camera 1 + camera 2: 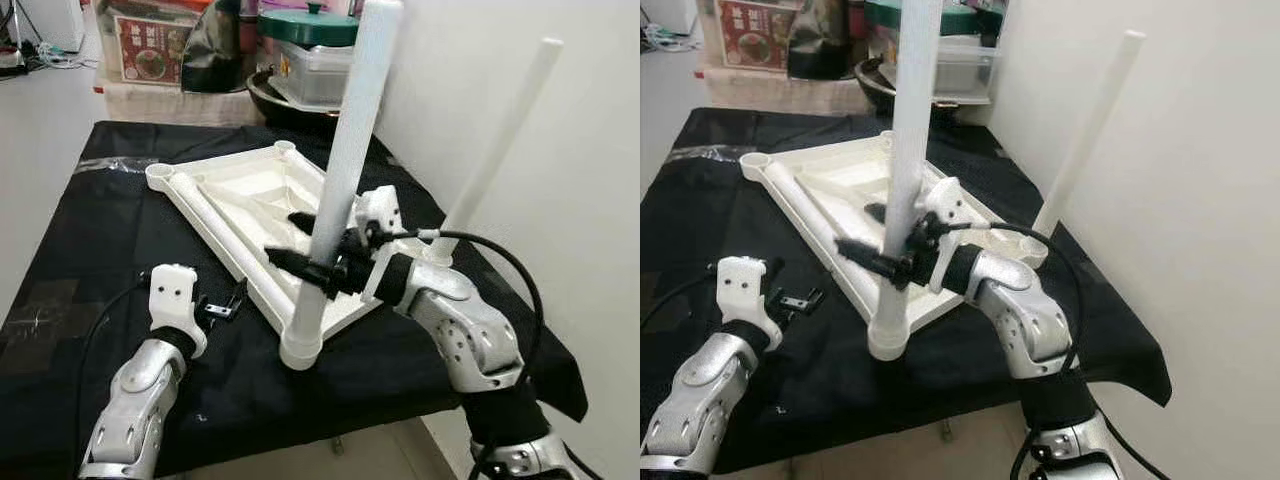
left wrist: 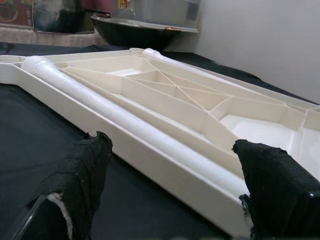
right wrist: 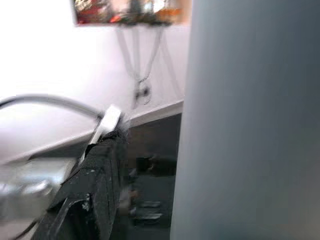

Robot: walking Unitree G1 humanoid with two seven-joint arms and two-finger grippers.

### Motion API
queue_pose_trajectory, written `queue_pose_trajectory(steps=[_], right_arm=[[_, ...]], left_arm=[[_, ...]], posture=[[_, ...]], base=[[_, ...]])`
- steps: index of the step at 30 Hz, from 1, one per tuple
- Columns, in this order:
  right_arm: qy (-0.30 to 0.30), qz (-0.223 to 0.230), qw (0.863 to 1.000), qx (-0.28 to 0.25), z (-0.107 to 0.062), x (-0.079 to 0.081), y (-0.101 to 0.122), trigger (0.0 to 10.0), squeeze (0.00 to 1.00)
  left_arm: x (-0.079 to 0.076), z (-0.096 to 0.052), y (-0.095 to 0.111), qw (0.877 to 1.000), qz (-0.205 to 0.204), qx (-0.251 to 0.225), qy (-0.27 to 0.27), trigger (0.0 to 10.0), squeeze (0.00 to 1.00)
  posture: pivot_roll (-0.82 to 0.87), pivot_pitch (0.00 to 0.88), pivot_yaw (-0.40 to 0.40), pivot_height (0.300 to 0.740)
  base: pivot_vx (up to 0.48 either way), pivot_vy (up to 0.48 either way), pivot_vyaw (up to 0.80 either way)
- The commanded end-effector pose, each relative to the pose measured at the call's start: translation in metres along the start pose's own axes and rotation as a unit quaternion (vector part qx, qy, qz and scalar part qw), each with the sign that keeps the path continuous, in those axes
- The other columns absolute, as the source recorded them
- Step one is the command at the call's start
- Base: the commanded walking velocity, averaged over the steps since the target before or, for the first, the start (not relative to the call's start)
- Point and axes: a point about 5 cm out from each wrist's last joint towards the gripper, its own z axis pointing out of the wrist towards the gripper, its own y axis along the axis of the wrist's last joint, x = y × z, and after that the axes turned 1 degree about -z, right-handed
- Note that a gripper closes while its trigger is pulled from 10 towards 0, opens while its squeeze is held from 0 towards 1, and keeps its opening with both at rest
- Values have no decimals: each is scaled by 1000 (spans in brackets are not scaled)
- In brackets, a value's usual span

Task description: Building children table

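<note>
We are working over a worktop point(image 1: 90, 250) draped in black cloth, standing beside a white wall. Lying directly on the cloth is the upturned white tabletop point(image 1: 250, 200), ribbed underside facing up, with one loose white leg point(image 1: 225, 235) lying along its left edge. A clear plastic wrapper point(image 1: 110, 165) is resting near the far left edge.
</note>
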Motion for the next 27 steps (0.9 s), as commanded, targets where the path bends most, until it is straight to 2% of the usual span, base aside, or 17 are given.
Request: queue_pose_trajectory(steps=[1, 4, 5, 6, 7, 8, 9, 10, 12, 15, 16, 19, 20, 21, 24, 26, 27], right_arm=[[8, 25, 999, 38, 10, 2, -18, 941, 0], [-93, 50, 991, 78, 18, -16, -31, 0, 0], [-219, 68, 968, 102, 16, -35, -39, 0, 0], [-383, 97, 912, 109, 1, -55, -47, 0, 0], [-383, 97, 912, 109, 1, -55, -47, 0, 0], [-484, 120, 859, 117, -11, -65, -54, 0, 0], [-484, 120, 859, 117, -11, -65, -54, 0, 0], [-566, 125, 806, 118, -28, -67, -60, 0, 0], [-604, 122, 780, 107, -39, -55, -63, 0, 0], [-571, 144, 802, 96, -29, -39, -61, 0, 0], [-533, 143, 829, 87, -20, -33, -56, 10000, 0], [-493, 145, 856, 61, -12, -29, -49, 10000, 0], [-461, 133, 877, 35, -8, -29, -41, 10000, 1000], [-461, 133, 877, 35, -8, -29, -41, 10000, 1000], [-344, 111, 932, -17, -2, -31, -15, 10000, 976], [-344, 111, 932, -17, -2, -31, -15, 10000, 976], [-289, 110, 951, -28, -2, -26, -8, 10000, 0]], left_arm=[[-3, 0, -5, 1000, -11, 5, -5, 10000, 0], [-2, -2, -6, 1000, -11, 5, -4, 10000, 0], [-2, -3, -6, 1000, -11, 5, -4, 10000, 0], [-1, -4, -6, 1000, -11, 4, -2, 10000, 0], [-1, -4, -6, 1000, -11, 4, -2, 10000, 0], [-1, -4, -6, 1000, -11, 3, -1, 10000, 0], [-1, -4, -6, 1000, -11, 3, -1, 10000, 0], [-1, -4, -6, 1000, -11, 3, 0, 10000, 0], [0, -4, -5, 1000, -10, 2, -1, 10000, 0], [1, -4, -5, 1000, -10, 3, -3, 10000, 0], [1, -4, -5, 1000, -10, 4, -4, 10000, 0], [1, -3, -5, 1000, -10, 4, -6, 10000, 0], [0, -3, -5, 1000, -11, 4, -7, 10000, 0], [0, -3, -5, 1000, -11, 4, -7, 10000, 0], [0, -2, -6, 1000, -13, 4, -8, 10000, 0], [0, -2, -6, 1000, -13, 4, -8, 10000, 0], [0, -1, -6, 1000, -14, 3, -7, 10000, 0]], posture=[[164, 0, -209, 740], [168, 0, -207, 740], [173, 0, -204, 740], [174, 0, -197, 740], [174, 0, -197, 740], [174, 0, -197, 740], [174, 0, -197, 740], [171, 0, -193, 740], [161, 0, -178, 740], [150, 0, -169, 740], [144, 0, -162, 740], [144, 0, -162, 740], [141, 0, -159, 740], [141, 0, -159, 740], [145, 0, -167, 740], [145, 0, -167, 740], [142, 0, -169, 740]], base=[[0, 0, 0], [0, 0, 0], [0, 0, 0], [0, 0, 0], [0, 0, 0], [0, 0, 0], [0, 0, 0], [0, 0, 0], [0, 0, 0], [0, 0, 0], [0, 0, 0], [0, 0, 0], [0, 0, 0], [0, 0, 0], [0, 0, 0], [0, 0, 0], [0, 0, 0]])
